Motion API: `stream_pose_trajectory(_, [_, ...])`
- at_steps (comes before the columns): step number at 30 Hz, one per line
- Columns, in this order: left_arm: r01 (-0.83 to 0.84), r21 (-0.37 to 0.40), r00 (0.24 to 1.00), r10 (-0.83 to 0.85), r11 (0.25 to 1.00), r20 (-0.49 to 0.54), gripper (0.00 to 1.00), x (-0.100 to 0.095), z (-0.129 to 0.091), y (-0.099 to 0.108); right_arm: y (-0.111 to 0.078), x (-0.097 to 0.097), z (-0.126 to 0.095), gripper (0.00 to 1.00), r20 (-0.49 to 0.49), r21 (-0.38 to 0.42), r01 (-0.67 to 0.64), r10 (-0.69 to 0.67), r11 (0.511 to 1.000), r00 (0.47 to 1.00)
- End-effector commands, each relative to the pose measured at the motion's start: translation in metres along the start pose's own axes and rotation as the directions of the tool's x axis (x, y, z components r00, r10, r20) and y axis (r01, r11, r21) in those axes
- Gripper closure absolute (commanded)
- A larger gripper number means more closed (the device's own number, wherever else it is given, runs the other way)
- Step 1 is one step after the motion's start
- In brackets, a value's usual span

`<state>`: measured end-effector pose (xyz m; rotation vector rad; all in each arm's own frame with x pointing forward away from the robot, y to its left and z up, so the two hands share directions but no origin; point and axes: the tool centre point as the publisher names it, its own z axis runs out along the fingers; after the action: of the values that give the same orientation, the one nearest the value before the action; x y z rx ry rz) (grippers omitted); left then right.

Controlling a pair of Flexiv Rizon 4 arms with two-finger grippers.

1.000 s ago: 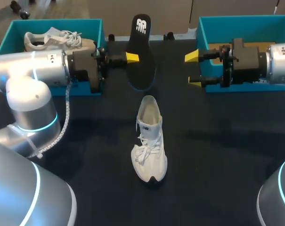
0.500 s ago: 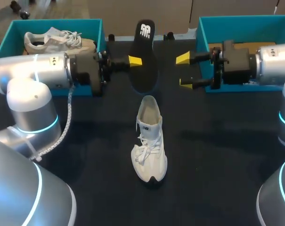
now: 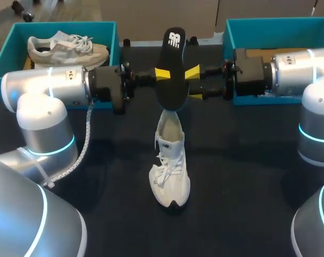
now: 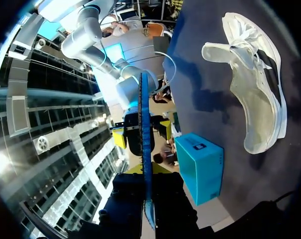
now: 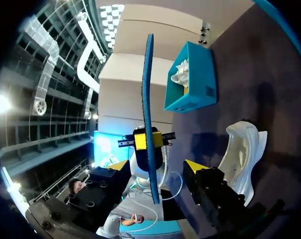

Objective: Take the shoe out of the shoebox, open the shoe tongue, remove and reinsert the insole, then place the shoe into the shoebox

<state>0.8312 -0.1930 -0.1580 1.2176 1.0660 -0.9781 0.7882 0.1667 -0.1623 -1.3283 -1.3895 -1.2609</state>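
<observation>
Black table [image 3: 247,176]: open surface both sides of white lace-up sneaker [image 3: 170,160], lying mid-table, toe toward near edge. Teal shoeboxes at far-left [image 3: 6,51] and far-right [image 3: 228,32] corners. Left arm [image 3: 49,88] and right arm [image 3: 295,67] horizontal, meeting above sneaker heel. Black foam insole [image 3: 172,59] roughly level in air, clamped by left gripper [image 3: 162,74]. Right gripper [image 3: 194,84] spread wide, insole between its fingers, unpinched.

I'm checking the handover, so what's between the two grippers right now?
Only the black insole. The left gripper holds it, and the right gripper is open close beside it. The head view shows this best.
</observation>
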Motion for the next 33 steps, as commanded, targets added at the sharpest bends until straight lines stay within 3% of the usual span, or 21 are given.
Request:
stream_pose_trajectory(1, [0.003,-0.012,1.0,-0.003,1.0,-0.001,1.0,0.003,0.006,-0.002,0.004,-0.004,0.01,0.52,-0.01,0.011,-0.002,0.002,1.0,1.0])
stream_pose_trajectory(33, [0.048,-0.026,0.999,-0.047,0.999,0.016,1.0,0.006,0.018,-0.002,0.003,-0.005,0.019,0.76,-0.053,0.01,0.005,-0.004,1.0,0.999])
